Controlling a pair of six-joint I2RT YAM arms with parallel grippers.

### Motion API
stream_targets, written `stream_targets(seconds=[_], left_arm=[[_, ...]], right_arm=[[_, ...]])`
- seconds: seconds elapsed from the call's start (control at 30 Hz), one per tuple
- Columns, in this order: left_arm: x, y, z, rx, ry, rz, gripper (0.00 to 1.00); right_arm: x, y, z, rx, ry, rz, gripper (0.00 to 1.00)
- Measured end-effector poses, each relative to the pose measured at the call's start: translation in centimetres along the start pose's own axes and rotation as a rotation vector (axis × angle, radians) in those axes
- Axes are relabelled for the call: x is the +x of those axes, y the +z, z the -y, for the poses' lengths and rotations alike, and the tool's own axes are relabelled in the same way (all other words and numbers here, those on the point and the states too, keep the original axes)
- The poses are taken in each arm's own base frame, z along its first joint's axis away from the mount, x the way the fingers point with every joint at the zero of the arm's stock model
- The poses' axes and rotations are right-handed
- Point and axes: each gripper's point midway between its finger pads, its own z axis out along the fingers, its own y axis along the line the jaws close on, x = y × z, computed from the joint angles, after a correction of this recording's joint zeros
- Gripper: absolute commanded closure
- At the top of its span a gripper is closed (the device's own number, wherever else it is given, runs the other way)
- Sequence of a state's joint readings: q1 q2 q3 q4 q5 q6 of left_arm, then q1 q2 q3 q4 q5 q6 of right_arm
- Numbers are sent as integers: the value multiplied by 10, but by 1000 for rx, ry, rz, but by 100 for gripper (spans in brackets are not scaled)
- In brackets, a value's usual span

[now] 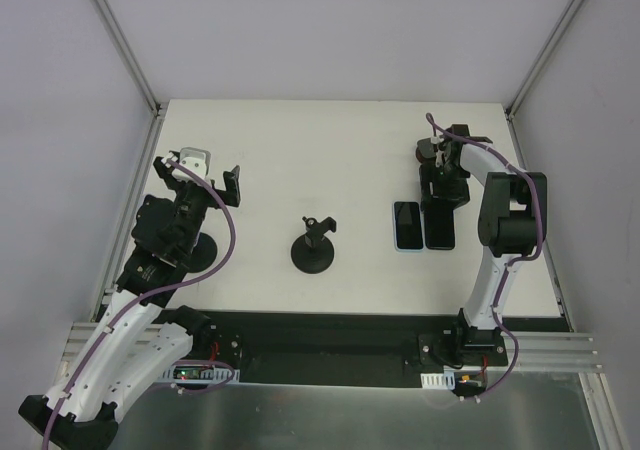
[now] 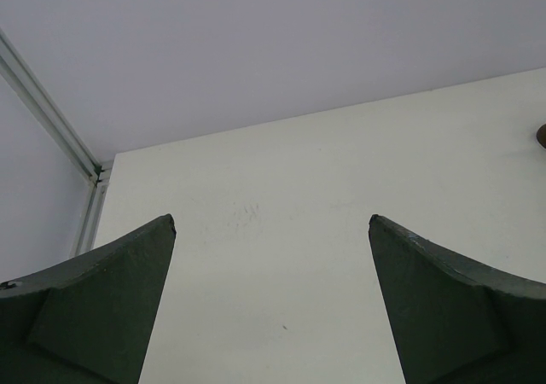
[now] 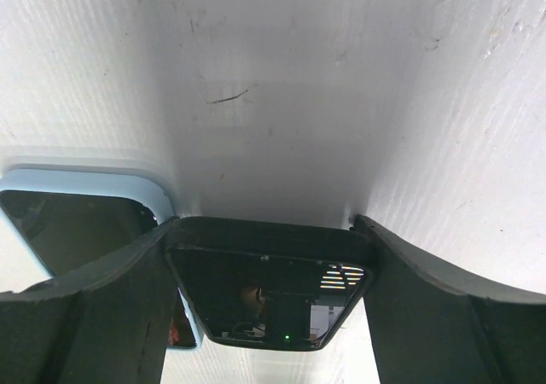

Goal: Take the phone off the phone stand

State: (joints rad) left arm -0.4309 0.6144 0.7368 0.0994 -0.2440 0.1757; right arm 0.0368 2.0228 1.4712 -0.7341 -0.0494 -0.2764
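Note:
The black phone stand (image 1: 314,249) stands alone mid-table, a round base with a small clamp on top and nothing in it. The black phone (image 1: 439,228) lies flat on the table at the right, its dark screen (image 3: 269,290) facing up. My right gripper (image 1: 441,202) reaches down over the phone's far end. In the right wrist view this gripper (image 3: 266,222) is shut on the phone, one finger against each long edge. My left gripper (image 1: 208,175) hovers at the far left, open and empty, with bare table showing between the fingers of this gripper (image 2: 273,222).
A second phone in a light blue case (image 1: 406,226) lies right beside the black one, its corner (image 3: 77,230) next to my right gripper's left finger. A black round disc (image 1: 197,255) sits under the left arm. White walls enclose the table.

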Motion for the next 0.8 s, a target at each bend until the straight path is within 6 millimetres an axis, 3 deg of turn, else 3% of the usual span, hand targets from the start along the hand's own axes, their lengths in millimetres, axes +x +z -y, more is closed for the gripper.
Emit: stream_targets(seconds=[0.33,0.8], left_arm=[[0,0,1,6,0,1,5],[0,0,2,9,0,0,6]], right_arm=[[0,0,0,0,2,1,16],[-3,-2,-2,-37,43,22,11]])
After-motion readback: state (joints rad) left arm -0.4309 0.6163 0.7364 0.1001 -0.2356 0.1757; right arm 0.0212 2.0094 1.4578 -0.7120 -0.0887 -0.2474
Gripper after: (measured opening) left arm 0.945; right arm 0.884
